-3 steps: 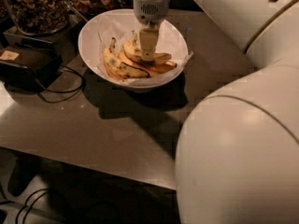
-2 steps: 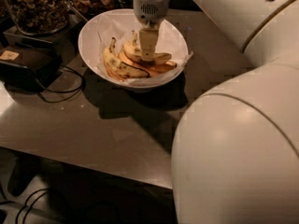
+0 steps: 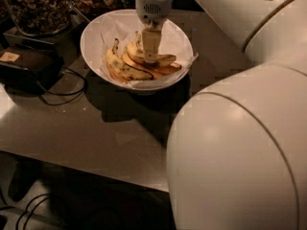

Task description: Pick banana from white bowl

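The white bowl [image 3: 93,37] stands at the back of the table, lined with crumpled white paper and holding several bananas. The plump yellow banana [image 3: 165,60] lies across the middle of the pile. A darker, black-spotted banana [image 3: 122,69] lies to its left, and orange-tinted ones [image 3: 163,71] lie beneath it. My gripper [image 3: 150,56] reaches straight down into the bowl from above, and its tip rests on or at the yellow banana's middle. The part of the banana under the gripper is hidden.
Glass jars of nuts [image 3: 36,6] stand at the back left. A dark box [image 3: 24,66] with a black cable [image 3: 62,97] lies left of the bowl. My large white arm [image 3: 240,152] fills the right and the foreground. The table's front edge [image 3: 96,169] runs below.
The gripper stays at the same spot in the bowl. The big near segment of my arm has shifted slightly left. The bananas have not visibly moved.
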{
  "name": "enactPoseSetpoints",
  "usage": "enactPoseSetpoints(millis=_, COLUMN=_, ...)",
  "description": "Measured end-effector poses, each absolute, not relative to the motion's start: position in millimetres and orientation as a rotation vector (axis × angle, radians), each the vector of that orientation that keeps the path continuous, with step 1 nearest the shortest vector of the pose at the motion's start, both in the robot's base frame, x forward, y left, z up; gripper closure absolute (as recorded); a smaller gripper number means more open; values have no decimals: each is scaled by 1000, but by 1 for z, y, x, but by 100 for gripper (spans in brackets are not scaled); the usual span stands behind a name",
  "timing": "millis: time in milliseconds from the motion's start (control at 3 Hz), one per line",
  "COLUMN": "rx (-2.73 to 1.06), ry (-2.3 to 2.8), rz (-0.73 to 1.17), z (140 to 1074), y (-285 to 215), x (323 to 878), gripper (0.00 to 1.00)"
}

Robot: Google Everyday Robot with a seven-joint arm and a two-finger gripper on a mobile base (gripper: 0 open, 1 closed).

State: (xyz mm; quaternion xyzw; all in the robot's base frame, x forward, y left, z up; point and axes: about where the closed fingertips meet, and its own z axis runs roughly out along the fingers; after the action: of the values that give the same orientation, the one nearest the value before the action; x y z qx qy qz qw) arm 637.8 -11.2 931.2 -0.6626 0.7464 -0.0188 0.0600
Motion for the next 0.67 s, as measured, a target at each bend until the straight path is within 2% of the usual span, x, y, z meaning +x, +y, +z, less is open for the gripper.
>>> enactPoseSetpoints(millis=667, rx=-2008, ry=2253, rz=-35, z=930, y=-8, x=644, gripper=45)
